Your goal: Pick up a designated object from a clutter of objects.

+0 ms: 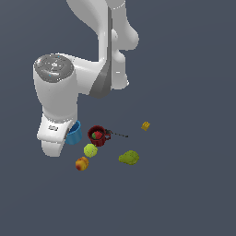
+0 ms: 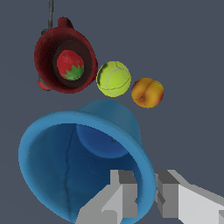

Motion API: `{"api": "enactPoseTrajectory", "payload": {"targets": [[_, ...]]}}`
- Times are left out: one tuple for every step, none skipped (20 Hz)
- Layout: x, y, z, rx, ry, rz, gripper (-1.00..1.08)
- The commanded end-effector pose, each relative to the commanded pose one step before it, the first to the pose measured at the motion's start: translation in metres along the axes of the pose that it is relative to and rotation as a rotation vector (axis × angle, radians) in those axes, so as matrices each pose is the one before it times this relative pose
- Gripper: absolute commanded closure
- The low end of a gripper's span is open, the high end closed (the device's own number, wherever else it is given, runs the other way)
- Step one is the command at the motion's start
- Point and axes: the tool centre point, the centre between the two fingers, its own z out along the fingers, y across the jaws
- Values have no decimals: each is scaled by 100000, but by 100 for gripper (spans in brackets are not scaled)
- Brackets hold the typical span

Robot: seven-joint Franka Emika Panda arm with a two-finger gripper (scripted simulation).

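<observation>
Gripper [image 2: 146,197]: fingers narrowly apart, one inside the blue cup [image 2: 78,166] and one outside, the cup's rim wall sitting between them. Pads appear to be against the wall on both sides; reads as clamped on the rim. In the exterior view the gripper itself is hidden behind the white wrist housing.

Blue cup [image 1: 74,132]: much of it shows beside the arm in the exterior view. Whether it rests on the desk [image 1: 184,193] I cannot tell.

Just beyond the cup: dark red mug [image 1: 97,136], upright, with a red strawberry [image 2: 70,64] inside. Yellow-green ball [image 1: 90,150] next to the mug, orange-red fruit [image 1: 82,163] just past the ball. Green lumpy shape [image 1: 129,158] and tiny yellow block [image 1: 145,125] lie well apart toward the exterior view's right.
</observation>
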Motion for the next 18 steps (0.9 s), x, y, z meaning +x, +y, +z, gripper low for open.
{"api": "enactPoseTrajectory", "payload": {"targets": [[85, -1287, -2072, -274, -81, 67, 108], [65, -519, -784, 11, -47, -9, 108], [51, -526, -788, 0, 0, 0, 108], [51, -529, -795, 0, 0, 0, 108], [51, -532, -802, 0, 0, 0, 108], [52, -536, -810, 0, 0, 0, 108], [52, -539, -819, 0, 0, 0, 108], [53, -543, -828, 0, 0, 0, 108], [53, -547, -837, 0, 0, 0, 108], [54, -552, -848, 0, 0, 0, 108], [54, -557, -859, 0, 0, 0, 108], [55, -562, -871, 0, 0, 0, 108], [56, -568, -885, 0, 0, 0, 108], [57, -574, -901, 0, 0, 0, 108], [57, -576, -910, 0, 0, 0, 108], [56, -557, -886, 0, 0, 0, 108], [54, -534, -855, 0, 0, 0, 108], [51, -512, -824, 0, 0, 0, 108]]}}
